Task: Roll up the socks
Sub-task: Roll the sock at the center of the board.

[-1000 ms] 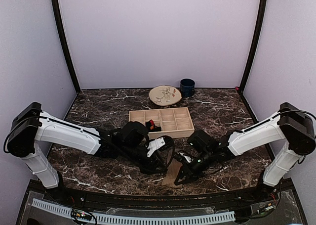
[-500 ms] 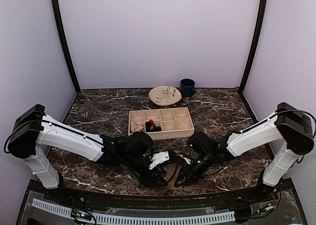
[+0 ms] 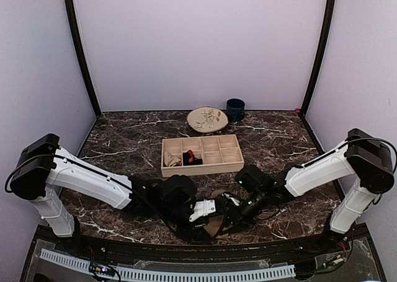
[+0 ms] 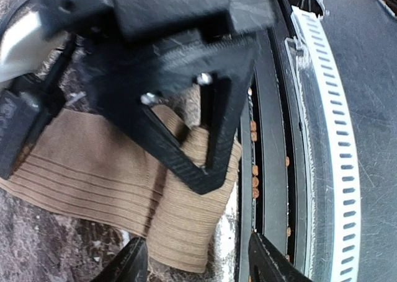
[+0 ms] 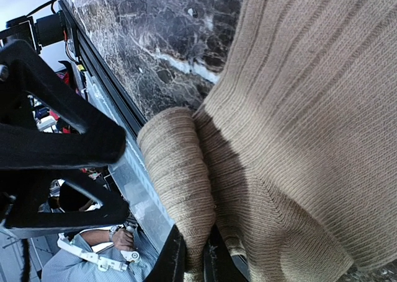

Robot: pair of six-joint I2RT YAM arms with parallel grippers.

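Over the last second I've swung the left gripper [image 3: 208, 220] down and inward, so its parted jaws now sit just beside the right gripper [image 3: 227, 215]. The tan ribbed sock [image 4: 80, 176], lying flat before, has its end curled up between the right jaws.

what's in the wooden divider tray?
In the wooden tray: beige sock in the front-left compartment, black-and-red sock in the next one right. Other compartments show bare wood; the near wall hides part of the front-row floors. The tan sock lies outside it.
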